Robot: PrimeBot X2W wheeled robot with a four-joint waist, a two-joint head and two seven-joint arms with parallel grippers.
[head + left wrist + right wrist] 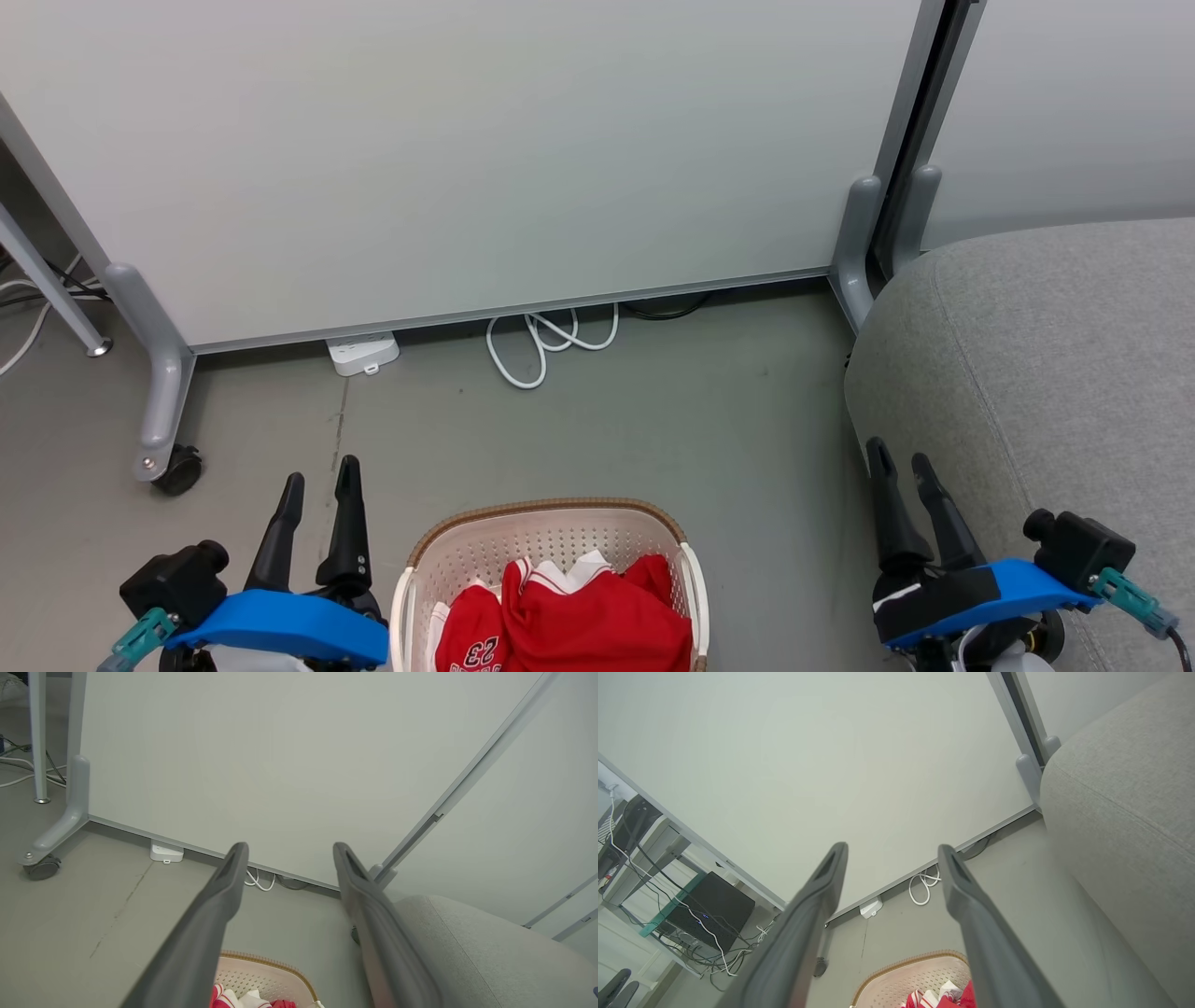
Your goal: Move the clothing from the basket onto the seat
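The dark two-fingered left gripper [322, 471] and right gripper [899, 455] are held spread wide, empty. Between them the cream perforated plastic basket [541, 510] is set, red white-trimmed clothing [579, 616] heaped inside. The rounded edge of the grey upholstered seat [1046, 355] is seen beside the right gripper; bare grey floor [653, 420] is left ahead.

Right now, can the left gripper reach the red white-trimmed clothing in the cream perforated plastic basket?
Probably yes: the left gripper stands open just beside the cream perforated basket; the red white-trimmed clothing lies uncovered inside, nothing between.
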